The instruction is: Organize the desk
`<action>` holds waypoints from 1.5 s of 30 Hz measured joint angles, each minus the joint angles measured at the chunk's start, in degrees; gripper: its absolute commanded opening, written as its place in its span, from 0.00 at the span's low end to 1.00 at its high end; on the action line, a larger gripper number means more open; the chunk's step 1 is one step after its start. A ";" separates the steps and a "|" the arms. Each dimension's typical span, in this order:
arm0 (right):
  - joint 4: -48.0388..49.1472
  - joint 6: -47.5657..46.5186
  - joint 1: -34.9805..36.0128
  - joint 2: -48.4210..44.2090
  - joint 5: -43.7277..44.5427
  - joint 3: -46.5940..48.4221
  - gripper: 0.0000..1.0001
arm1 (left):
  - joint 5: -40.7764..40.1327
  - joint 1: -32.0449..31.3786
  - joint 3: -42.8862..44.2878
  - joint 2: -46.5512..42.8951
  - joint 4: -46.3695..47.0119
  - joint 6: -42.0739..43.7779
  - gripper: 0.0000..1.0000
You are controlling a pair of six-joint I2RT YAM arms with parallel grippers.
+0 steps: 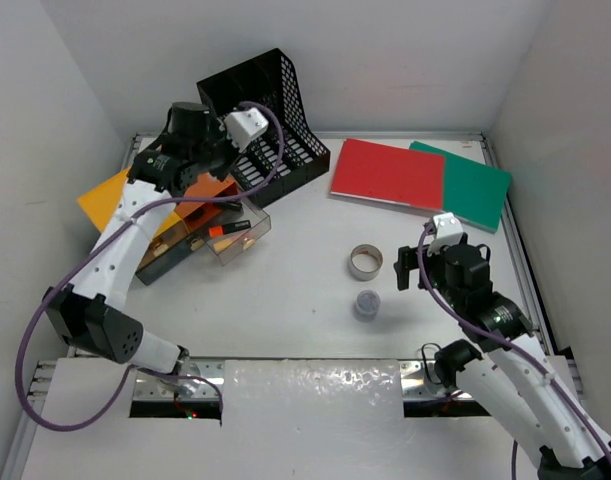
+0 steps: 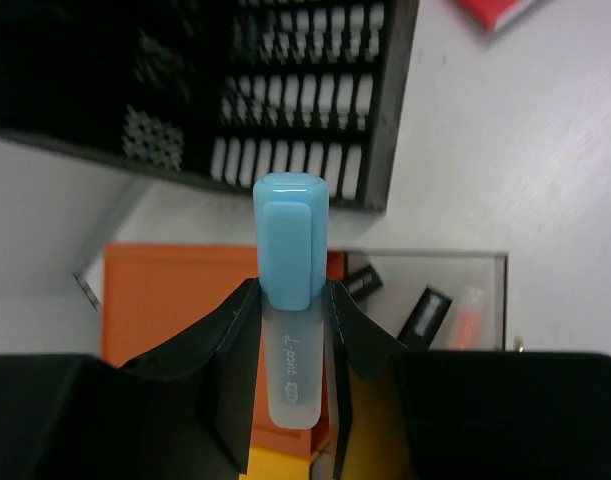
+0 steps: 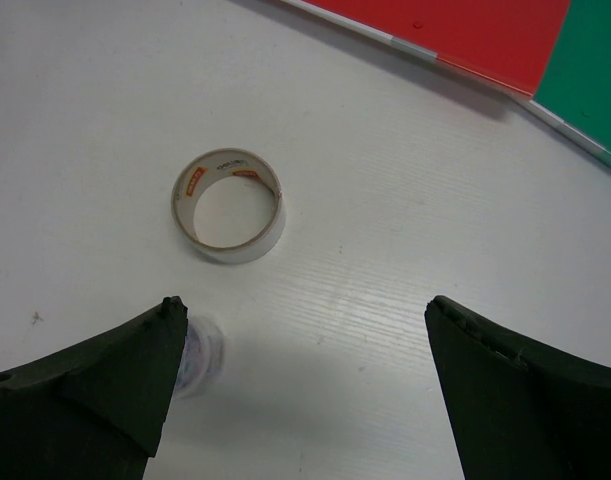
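The white desk (image 1: 305, 300) fills the top view. My left gripper (image 2: 292, 300) is shut on a highlighter (image 2: 290, 270) with a blue cap and frosted body, held above the orange-yellow box (image 2: 175, 300) and beside a clear tray (image 2: 435, 300) of small items. In the top view my left gripper (image 1: 190, 165) is at the back left, by the black mesh file rack (image 1: 270, 110). My right gripper (image 3: 305, 320) is open and empty above the desk, a tape roll (image 3: 228, 205) ahead of it and a small clear jar (image 3: 200, 355) by its left finger.
A red folder (image 1: 385, 172) and a green folder (image 1: 465, 185) lie at the back right. The tape roll (image 1: 365, 261) and the jar (image 1: 366, 303) sit mid-desk. The clear tray (image 1: 230, 232) holds an orange marker. Silver rails edge the desk.
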 measured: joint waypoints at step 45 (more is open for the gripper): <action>32.70 3.26 26.16 78.88 -15.63 41.05 0.00 | -0.24 35.12 6.19 15.93 -8.31 -7.52 0.75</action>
